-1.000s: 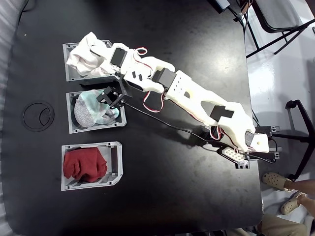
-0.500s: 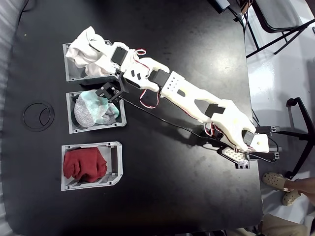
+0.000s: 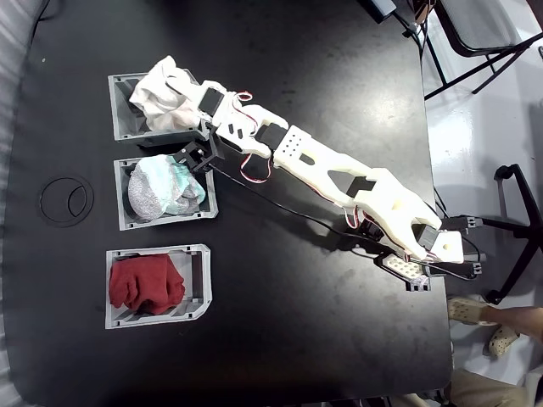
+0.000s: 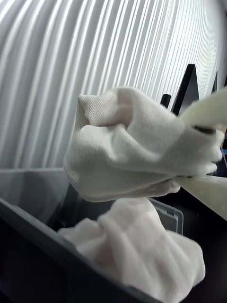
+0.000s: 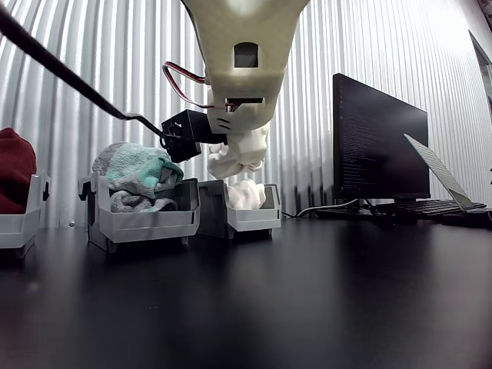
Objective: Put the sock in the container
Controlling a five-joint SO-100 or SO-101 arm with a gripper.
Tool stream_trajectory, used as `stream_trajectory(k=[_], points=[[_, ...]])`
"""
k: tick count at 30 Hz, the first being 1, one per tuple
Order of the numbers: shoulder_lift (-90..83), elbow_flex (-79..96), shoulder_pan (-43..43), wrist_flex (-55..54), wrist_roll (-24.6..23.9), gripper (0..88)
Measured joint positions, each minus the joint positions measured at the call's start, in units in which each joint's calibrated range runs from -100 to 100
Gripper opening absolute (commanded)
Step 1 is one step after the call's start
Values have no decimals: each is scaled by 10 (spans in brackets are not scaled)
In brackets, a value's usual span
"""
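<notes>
Gripper [image 4: 198, 154] clamps the sock [image 4: 137, 156], which I hold suspended directly above the container [image 5: 250, 217]; a second white bundle [image 4: 142, 246] already lies inside. Transport looks complete; lowering and release remain. Beyond sits the teal-grey bin [image 3: 165, 193], then the red bin [image 3: 157, 287].

Black, matte table [image 3: 280, 339] with rounded corners; a round ring mark [image 3: 65, 200] lies near its left edge in the fixed view. Pale floor [image 3: 484, 127] along the right side, with black chair legs [image 3: 484, 51] at top right. White vertical blinds [image 5: 84, 115] stand behind the table. A dark monitor [image 5: 379, 146] and keyboard [image 5: 430, 206] sit at its far right edge.
</notes>
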Motion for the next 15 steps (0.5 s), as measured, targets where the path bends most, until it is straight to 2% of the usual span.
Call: stream_trajectory(k=[5,11,15], points=[[3,0,-2,0,0,230],[3,0,-14,0,0,376],[3,0,-14,0,0,393]])
